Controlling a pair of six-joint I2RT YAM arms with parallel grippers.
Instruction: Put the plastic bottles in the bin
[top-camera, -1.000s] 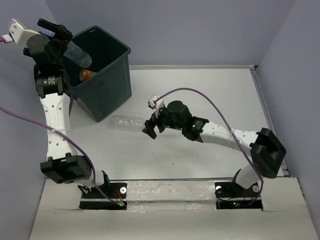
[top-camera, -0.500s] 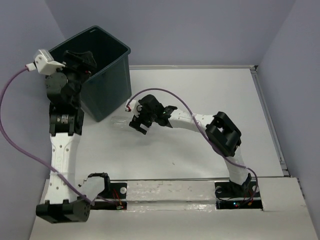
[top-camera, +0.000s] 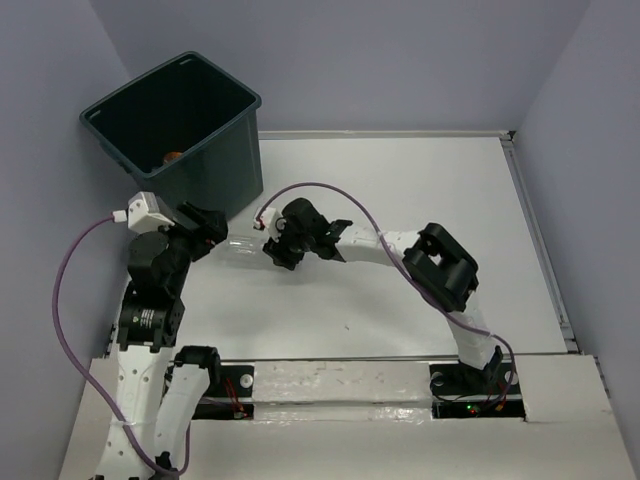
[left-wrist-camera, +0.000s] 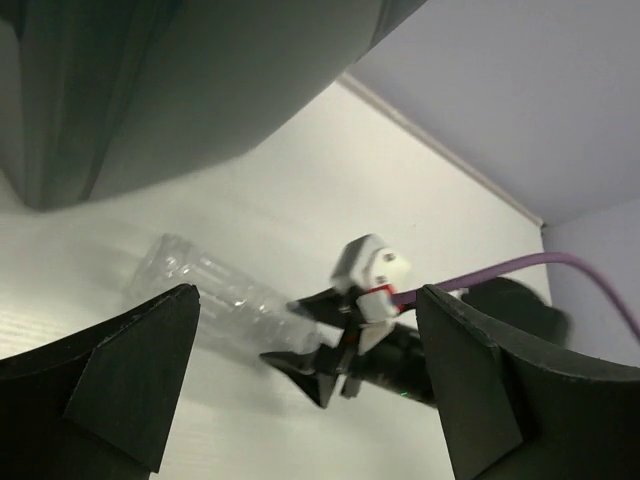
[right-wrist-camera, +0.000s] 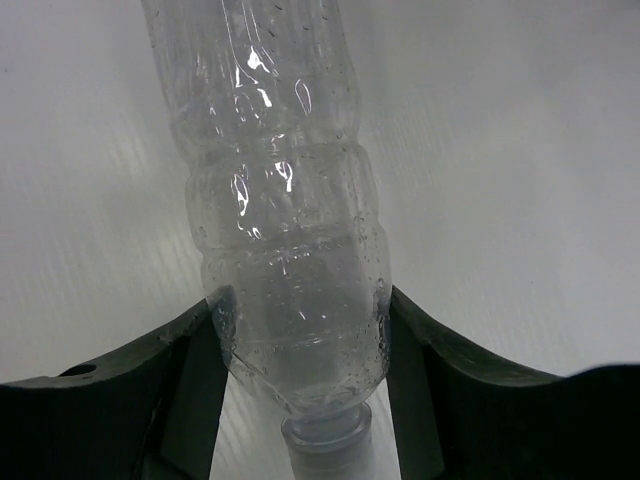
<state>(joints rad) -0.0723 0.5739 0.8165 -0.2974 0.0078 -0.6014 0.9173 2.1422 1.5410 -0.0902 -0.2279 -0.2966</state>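
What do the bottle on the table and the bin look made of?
Clear bottle: thin transparent plastic, glossy; ribbed, dented walls catch bright highlights and small droplets or bubbles speckle it. Bin: probably rigid moulded plastic, dark teal-grey with a dull sheen; smooth tapered walls and a rolled rim.

White table, pale lilac walls, glossy strip along near edge

Soft, even overhead light leaves the white table bright, with only faint shadows on it. Small glints speckle the clear bottle in the right wrist view. The left wrist view is soft, its fingers dark.
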